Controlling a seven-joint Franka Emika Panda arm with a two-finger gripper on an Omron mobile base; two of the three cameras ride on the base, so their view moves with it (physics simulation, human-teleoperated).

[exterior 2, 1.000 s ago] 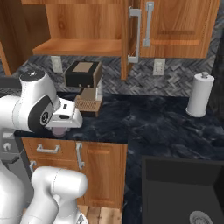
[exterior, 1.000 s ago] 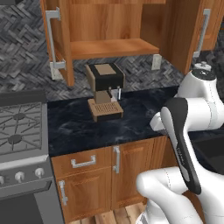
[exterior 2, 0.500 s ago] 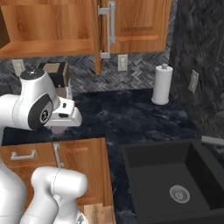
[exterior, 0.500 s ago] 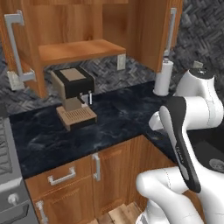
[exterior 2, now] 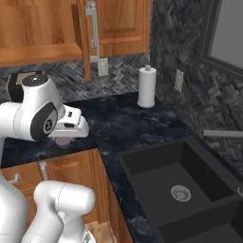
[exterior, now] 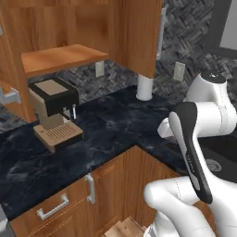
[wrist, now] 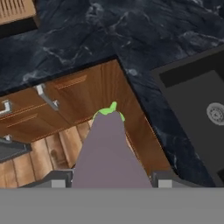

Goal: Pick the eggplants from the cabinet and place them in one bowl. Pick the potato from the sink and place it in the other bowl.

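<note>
The gripper [wrist: 111, 183] is clamping an eggplant [wrist: 109, 148], its green cap pointing away from the hand, over the wooden base cabinets [wrist: 87, 100] just off the front edge of the dark counter [wrist: 131, 39]. This looks like the carrying step, between cabinet [exterior: 65, 55] and bowl. Next, the robot will likely need to find the pale bowl, bring the eggplant above its rim and release; the sink [exterior 2: 175, 185] sits at the counter's right end.

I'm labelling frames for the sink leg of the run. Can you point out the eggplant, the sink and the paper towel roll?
eggplant [wrist: 109, 153], hand view, on its purplish body.
sink [exterior 2: 156, 182], right base view, on the basin floor.
paper towel roll [exterior 2: 146, 88], right base view, on its white side.
</note>
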